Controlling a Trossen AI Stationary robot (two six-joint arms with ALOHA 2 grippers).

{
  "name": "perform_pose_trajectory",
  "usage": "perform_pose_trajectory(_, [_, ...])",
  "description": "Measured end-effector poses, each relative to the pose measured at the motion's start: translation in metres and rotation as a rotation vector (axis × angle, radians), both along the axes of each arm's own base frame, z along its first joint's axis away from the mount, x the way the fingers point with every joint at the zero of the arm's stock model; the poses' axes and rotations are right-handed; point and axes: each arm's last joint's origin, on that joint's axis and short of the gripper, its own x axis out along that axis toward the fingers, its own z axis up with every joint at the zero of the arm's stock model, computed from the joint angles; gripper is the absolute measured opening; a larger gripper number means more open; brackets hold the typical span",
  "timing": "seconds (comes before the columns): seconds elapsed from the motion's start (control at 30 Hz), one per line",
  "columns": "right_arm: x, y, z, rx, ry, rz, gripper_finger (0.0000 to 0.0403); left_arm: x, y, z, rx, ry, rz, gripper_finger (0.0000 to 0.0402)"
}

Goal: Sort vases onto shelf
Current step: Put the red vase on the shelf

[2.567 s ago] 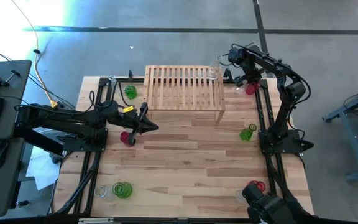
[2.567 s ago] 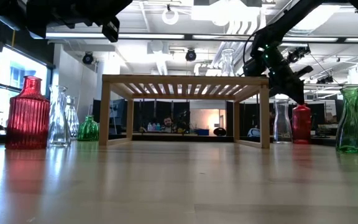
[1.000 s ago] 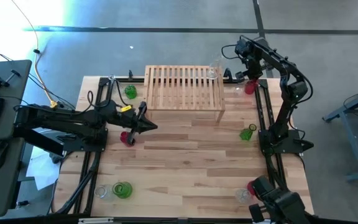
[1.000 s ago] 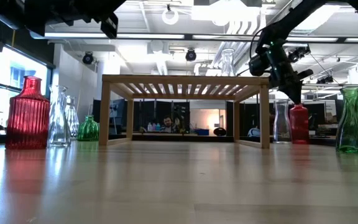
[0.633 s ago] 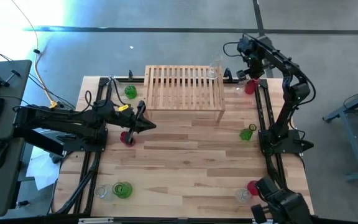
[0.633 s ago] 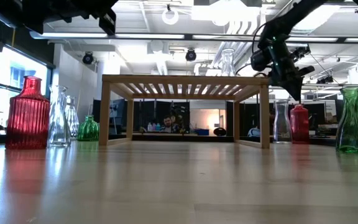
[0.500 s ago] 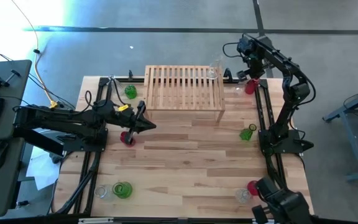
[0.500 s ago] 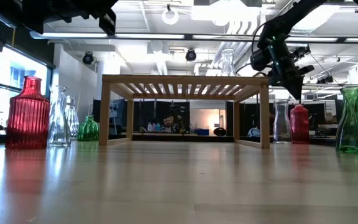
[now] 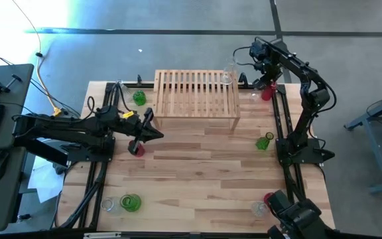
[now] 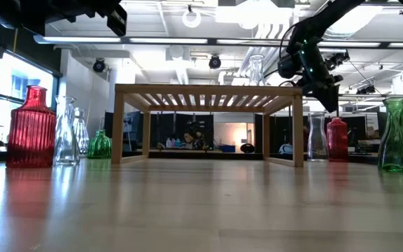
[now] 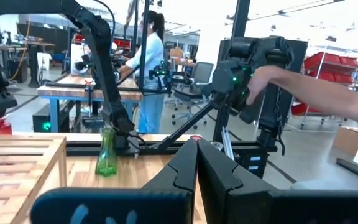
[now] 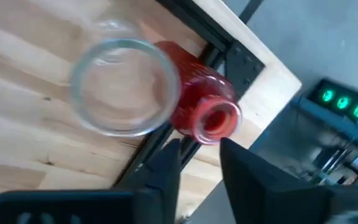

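The light-wood shelf [image 9: 196, 93] stands at the table's far middle, with one clear vase [image 9: 228, 74] upright on its far right corner. My right gripper [image 12: 201, 155] hangs open, pointing down, just above a red vase [image 12: 211, 118] and a clear vase [image 12: 124, 87]. Both stand on their bases at the table's far right corner. My left gripper [image 9: 154, 133] is shut on nothing, held level and high over the left side. A ribbed red vase [image 9: 136, 149] stands on the table below it.
More vases stand about: green [image 9: 139, 98] and clear [image 9: 119, 86] left of the shelf, green [image 9: 264, 141] at the right, green [image 9: 130, 202] and clear near left, red [image 9: 269, 198] near right. A person's arm [image 11: 316, 93] shows beyond the table.
My right gripper has rolled about its own axis while staying above the red and clear vases at the far right corner. No vase has moved.
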Motion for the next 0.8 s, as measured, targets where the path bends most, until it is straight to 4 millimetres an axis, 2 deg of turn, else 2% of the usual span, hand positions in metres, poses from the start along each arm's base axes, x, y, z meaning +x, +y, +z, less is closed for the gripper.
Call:
perform_pose_trajectory(0.17, [0.0026,0.0014,0.0,0.033,0.002,0.092,0.0137,-0.0011,-0.0001,0.0004,0.003,0.001,0.0,0.0005])
perform_pose_trajectory(0.53, [0.0027,0.0015,0.0,0.054,0.005,0.149,0.0139,-0.0011,-0.0001,0.0003,0.003,0.002,0.001,0.0005])
perform_pose_trajectory(0.8, [0.0016,0.0032,-0.0003,0.088,-0.031,0.127,0.0139,-0.0011,-0.0001,-0.0007,-0.006,0.015,0.0,0.0005])
